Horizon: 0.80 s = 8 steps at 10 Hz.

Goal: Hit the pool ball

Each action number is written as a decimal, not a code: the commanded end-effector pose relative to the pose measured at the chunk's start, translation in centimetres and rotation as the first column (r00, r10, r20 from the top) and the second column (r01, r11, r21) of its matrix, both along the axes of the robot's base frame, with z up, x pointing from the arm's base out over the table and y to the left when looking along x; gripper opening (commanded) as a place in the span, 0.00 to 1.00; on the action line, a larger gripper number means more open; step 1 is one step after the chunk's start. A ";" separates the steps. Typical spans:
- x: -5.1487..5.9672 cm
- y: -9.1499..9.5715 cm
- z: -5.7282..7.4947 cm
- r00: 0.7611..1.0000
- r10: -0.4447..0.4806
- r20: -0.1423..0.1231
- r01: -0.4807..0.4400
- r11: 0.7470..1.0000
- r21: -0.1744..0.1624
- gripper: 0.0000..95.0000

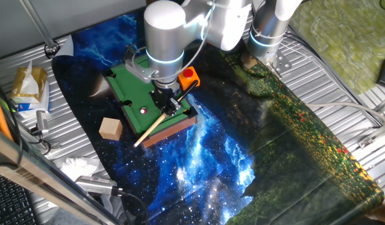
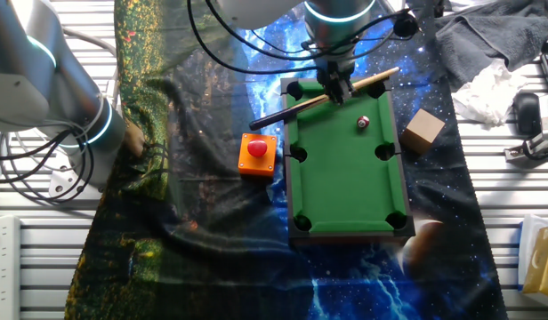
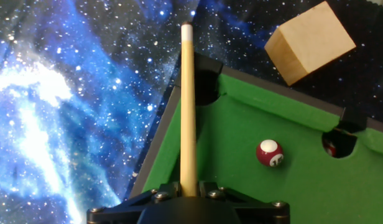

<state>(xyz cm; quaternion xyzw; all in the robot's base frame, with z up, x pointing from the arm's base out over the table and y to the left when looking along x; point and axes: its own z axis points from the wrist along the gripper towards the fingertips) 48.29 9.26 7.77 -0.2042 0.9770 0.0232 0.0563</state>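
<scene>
The pool ball [image 3: 269, 153] is small, glossy red with a white spot, and lies on the green felt of the toy pool table [image 3: 316, 199]. It also shows in one fixed view [image 1: 143, 110] and in the other fixed view [image 2: 364, 122]. My gripper [image 3: 188, 186] is shut on a tan wooden cue stick [image 3: 188, 106] that points past the table's corner pocket, to the left of the ball. The gripper [image 1: 166, 100] hangs over the table's near end [image 2: 336, 87]. A second dark red ball [image 3: 330, 148] sits in a side pocket.
A tan wooden cube [image 3: 309, 40] lies off the table on the galaxy cloth, also seen in both fixed views [image 1: 110, 129]. An orange block with a red button [image 2: 258, 153] stands beside the table. My own robot arm base [image 2: 74, 107] stands at the cloth's edge.
</scene>
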 end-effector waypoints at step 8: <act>1.2 -6.4 5.6 0.974 0.199 -0.108 -0.201 0.980 -0.010 0.00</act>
